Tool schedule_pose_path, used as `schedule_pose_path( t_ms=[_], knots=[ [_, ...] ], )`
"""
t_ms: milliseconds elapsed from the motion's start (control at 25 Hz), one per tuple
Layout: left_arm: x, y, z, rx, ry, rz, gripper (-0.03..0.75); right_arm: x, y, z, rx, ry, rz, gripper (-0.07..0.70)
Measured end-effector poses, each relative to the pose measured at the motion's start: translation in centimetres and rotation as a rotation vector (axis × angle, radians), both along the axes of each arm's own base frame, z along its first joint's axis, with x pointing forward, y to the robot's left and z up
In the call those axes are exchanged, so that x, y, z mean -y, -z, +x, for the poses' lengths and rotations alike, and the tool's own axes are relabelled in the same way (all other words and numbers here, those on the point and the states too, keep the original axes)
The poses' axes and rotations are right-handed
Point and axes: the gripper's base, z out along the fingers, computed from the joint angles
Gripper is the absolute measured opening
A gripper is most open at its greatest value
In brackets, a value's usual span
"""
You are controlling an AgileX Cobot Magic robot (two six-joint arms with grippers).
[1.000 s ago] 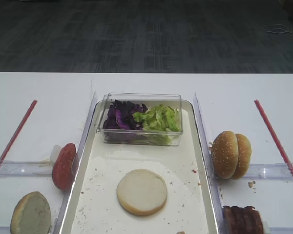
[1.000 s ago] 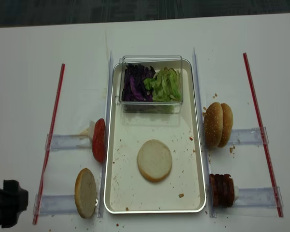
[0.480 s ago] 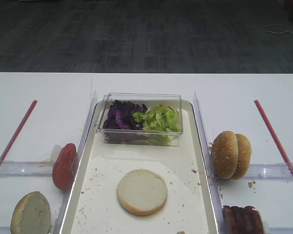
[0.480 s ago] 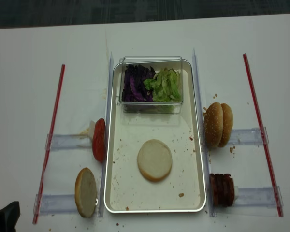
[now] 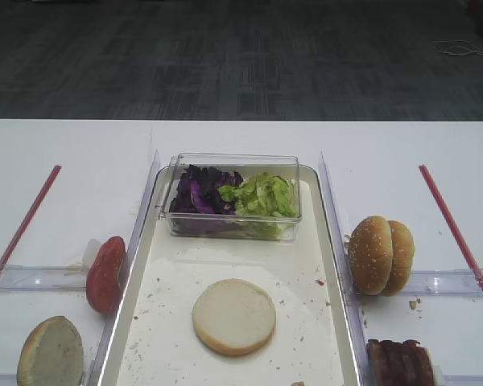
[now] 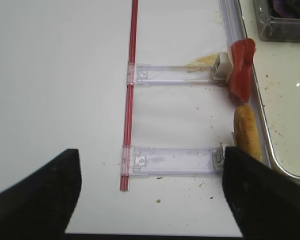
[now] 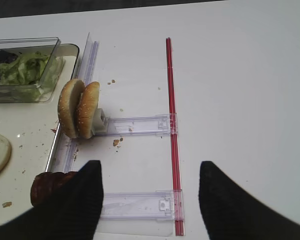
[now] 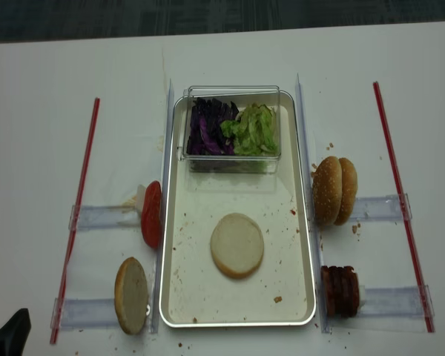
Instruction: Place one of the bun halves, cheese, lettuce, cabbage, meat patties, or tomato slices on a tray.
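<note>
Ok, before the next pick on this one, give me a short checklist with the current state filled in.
1. Bun half lying flat inside the tray: ok.
2. Lettuce and cabbage in the clear box at the tray's far end: ok.
3. Tomato slices standing outside the tray's left rim: ok.
4. Meat patties outside the right rim, ready to pick: ok.
5. Left gripper open and holding nothing: ok.
6. Right gripper open and holding nothing: ok.
</note>
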Motion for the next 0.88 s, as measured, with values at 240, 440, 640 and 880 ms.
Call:
schedule_pose_path(
  t_ms=[240, 440, 640, 880],
  knots=[
    [0.1, 0.0, -1.2, 0.086, 0.005, 0.011, 0.547, 0.0, 0.0, 0.0, 0.0, 0.001, 0.002, 0.464],
    [0.1, 0.0, -1.3, 0.088, 0.007, 0.014, 0.547, 0.0, 0.0, 0.0, 0.0, 0.001, 0.002, 0.464],
    [0.1, 0.0, -1.3, 0.089, 0.007, 0.014, 0.547, 0.0, 0.0, 0.0, 0.0, 0.002, 0.003, 0.464],
    [0.1, 0.0, -1.3, 0.089, 0.007, 0.014, 0.547, 0.0, 0.0, 0.0, 0.0, 0.002, 0.003, 0.464]
  ],
)
